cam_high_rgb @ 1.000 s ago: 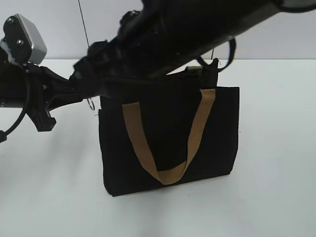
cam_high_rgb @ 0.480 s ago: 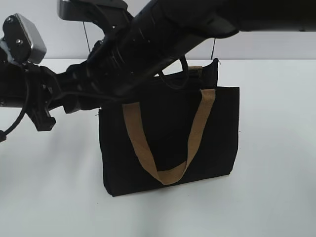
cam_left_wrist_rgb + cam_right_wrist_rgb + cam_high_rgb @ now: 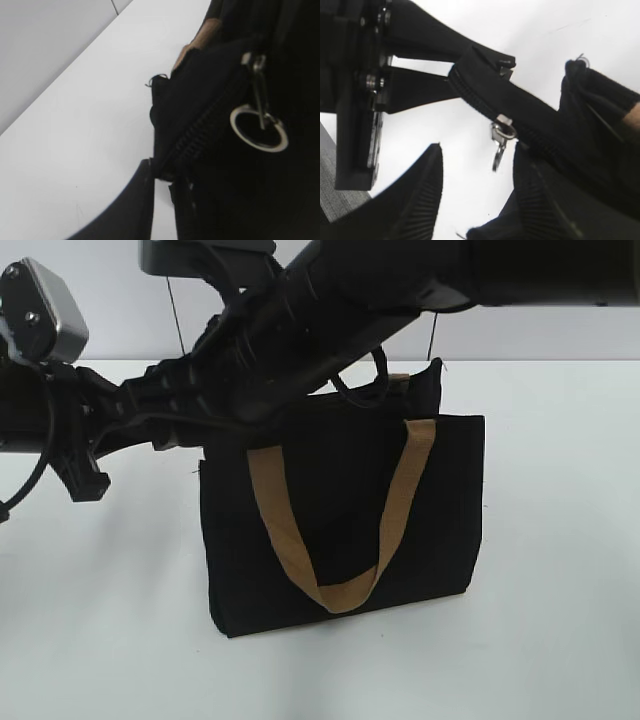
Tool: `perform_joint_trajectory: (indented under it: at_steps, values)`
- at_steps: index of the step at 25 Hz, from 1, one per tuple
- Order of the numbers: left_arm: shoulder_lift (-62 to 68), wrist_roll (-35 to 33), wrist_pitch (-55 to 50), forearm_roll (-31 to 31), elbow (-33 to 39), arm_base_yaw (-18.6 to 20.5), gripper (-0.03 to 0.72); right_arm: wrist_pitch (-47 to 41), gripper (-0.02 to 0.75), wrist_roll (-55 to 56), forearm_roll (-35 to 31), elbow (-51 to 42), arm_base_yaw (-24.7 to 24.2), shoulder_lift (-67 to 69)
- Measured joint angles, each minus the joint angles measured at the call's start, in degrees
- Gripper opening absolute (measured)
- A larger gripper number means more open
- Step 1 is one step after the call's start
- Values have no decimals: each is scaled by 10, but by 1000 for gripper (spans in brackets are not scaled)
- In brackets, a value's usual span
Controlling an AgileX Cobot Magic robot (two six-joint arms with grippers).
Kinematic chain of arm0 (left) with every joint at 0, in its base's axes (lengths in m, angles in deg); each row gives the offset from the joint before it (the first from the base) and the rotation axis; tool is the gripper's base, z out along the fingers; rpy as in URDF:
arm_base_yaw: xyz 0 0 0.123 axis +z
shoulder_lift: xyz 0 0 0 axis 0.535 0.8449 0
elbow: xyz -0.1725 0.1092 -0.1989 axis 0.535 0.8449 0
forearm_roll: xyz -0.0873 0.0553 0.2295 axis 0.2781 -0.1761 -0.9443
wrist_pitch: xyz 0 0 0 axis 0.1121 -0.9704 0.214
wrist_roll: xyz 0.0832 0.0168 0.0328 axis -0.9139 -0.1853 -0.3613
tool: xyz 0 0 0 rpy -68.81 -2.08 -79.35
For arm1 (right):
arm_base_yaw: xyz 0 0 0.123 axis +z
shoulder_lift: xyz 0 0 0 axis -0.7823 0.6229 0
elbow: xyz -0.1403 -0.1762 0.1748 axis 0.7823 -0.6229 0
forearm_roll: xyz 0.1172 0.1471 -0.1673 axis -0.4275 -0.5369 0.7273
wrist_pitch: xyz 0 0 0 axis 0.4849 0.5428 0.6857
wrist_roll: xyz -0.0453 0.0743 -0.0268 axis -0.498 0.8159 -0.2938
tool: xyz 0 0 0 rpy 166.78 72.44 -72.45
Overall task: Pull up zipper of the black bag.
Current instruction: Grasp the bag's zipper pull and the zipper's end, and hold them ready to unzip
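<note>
Right wrist view: right pincer, spread, has advanced; zipper pull hangs between its fingers, ungrasped; left pincer pinches black bag corner.

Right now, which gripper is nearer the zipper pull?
Hard to call. The left gripper clamps the bag's end by the zipper; the right gripper's open fingers flank the dangling pull, not touching.

You won't find any writing, label, brand mark or number to read in these views. The black bag has plain fabric and plain tan straps, the zipper metal carries no legible stamp, and the arms' housings show no readable print either.
</note>
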Motion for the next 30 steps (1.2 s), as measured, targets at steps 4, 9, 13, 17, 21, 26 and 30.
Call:
perform_joint_trajectory:
  at_steps: [4, 9, 13, 17, 21, 26, 30]
  values:
    - [0, 0, -2, 0, 0, 0, 75, 10, 363, 15, 1, 0, 0, 11]
    - [0, 0, -3, 0, 0, 0, 75, 29, 361, 20, 1, 0, 0, 26]
    - [0, 0, -3, 0, 0, 0, 75, 42, 271, 20, 1, 0, 0, 27]
    - [0, 0, -3, 0, 0, 0, 75, 44, 67, 20, 1, 0, 0, 27]
    - [0, 0, -1, -2, 0, 0, 75, 30, 1, 20, 2, 0, 0, 27]
    - [0, 61, 37, -69, 3, 0, 75, -18, 0, 20, 36, 0, 0, 17]
    - [-7, 146, 41, -141, 4, -1, 75, -44, 0, 19, 63, 0, -1, 0]
